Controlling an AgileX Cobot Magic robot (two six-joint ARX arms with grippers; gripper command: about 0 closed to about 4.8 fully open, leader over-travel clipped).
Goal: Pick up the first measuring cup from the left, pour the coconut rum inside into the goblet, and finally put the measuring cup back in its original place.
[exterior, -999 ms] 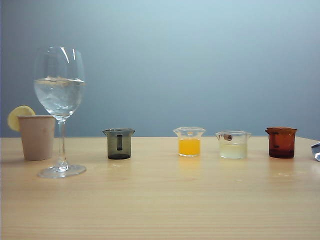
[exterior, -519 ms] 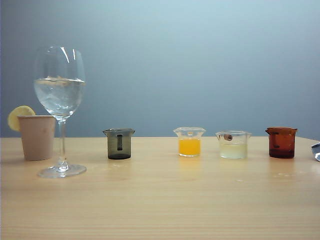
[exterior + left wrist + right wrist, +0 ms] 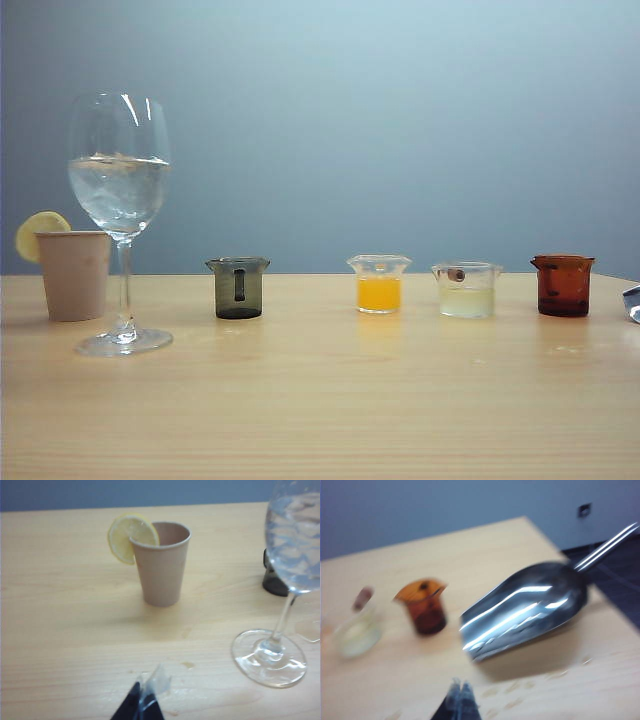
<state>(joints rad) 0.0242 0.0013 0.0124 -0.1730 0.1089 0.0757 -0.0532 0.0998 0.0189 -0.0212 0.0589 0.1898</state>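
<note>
Small smoky grey-green glass measuring cup (image 3: 238,288) stands upright on the wooden surface (image 3: 320,400), just right of the tall clear stemmed goblet (image 3: 119,220), nearer the left gripper (image 3: 145,700), fingers closed and empty, than the right gripper (image 3: 460,702), likewise closed.

Your right wrist view is smeared with motion blur: the metal scoop (image 3: 525,612), amber cup (image 3: 423,606) and pale cup (image 3: 356,630) all lose their edges, and the scoop's handle runs off the frame. Only the tips of the right gripper (image 3: 460,687) show, pressed together. In the left wrist view the goblet (image 3: 287,575) is cut off above and at the side, and it hides most of the grey cup (image 3: 272,577). The left gripper (image 3: 148,687) shows only tips at the frame edge, jaws shut. In the exterior view you see just a sliver of scoop (image 3: 632,301).
</note>
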